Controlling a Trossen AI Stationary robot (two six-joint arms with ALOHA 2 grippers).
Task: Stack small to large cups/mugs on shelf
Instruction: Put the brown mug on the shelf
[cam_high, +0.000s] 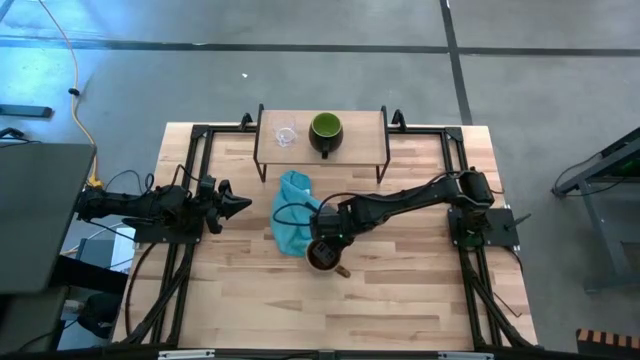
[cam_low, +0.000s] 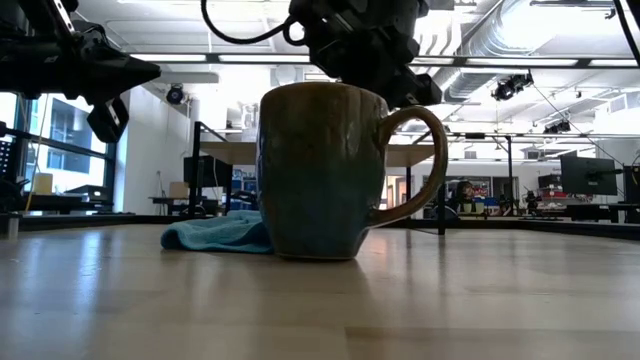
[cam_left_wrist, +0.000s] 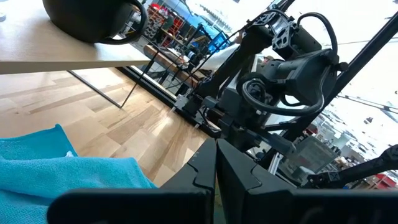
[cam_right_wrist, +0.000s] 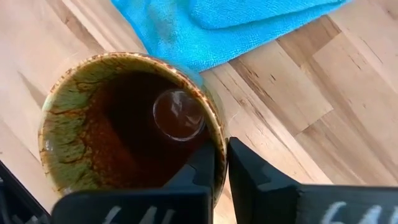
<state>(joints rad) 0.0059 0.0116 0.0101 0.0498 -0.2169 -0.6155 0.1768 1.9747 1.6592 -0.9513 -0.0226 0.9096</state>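
The olive-tan mug (cam_high: 323, 256) stands upright near the middle of the worktop (cam_high: 400, 300), and the right end effector (cam_right_wrist: 221, 163) is clenched on its rim, one finger inside the brown cup and one outside, close to the handle. Just behind the mug lies a blue cloth (cam_high: 291, 222), touching or almost touching it, and off to the left the left end effector (cam_high: 238, 205) waits above the worktop with its fingers pressed together and nothing in them. At the far edge stands the shelf (cam_high: 365, 135), with the dark mug (cam_high: 325, 131) with green inside and, just to its left, the tiny clear glass cup (cam_high: 287, 135).
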